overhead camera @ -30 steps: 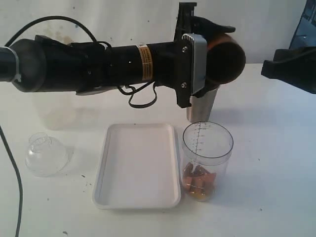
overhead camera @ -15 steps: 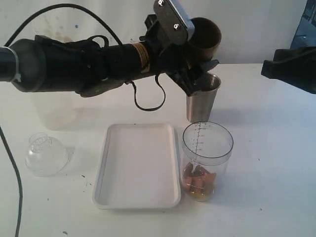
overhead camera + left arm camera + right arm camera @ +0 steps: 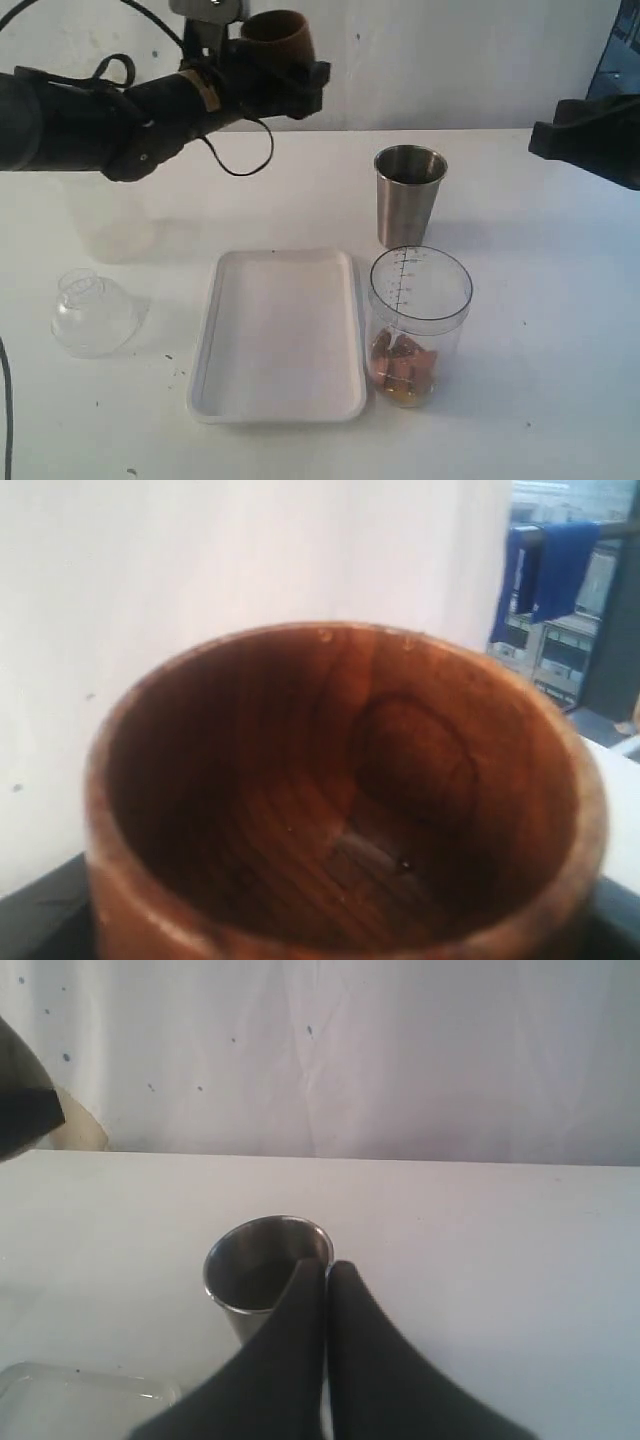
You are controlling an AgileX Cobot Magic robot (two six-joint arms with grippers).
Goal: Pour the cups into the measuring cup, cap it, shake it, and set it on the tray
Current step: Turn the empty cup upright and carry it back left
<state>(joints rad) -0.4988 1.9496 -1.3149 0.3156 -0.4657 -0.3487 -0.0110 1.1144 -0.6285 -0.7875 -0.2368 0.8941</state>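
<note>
Clear dome lid point(image 3: 92, 312) with short neck, neck up, on white table point(image 3: 540, 330), near left. Frosted translucent cup point(image 3: 110, 220) upright just beyond it, farther back, apart from lid. White wall point(image 3: 480, 60) behind table, small dark specks. Blue cloth point(image 3: 555, 565) draped over dark bar, far background.

Right gripper point(image 3: 327, 1265): two dark fingers pressed tip to tip, nothing between. Steel tumbler point(image 3: 255, 1275) upright on white table point(image 3: 480, 1230), just beyond fingertips, partly hidden by them. Inside dark, contents unclear. Corner of white tray point(image 3: 70, 1385) cut off at frame edge. White wall point(image 3: 400, 1050) behind, speckled. Dark shape point(image 3: 20, 1090) at edge, unidentifiable.
</note>
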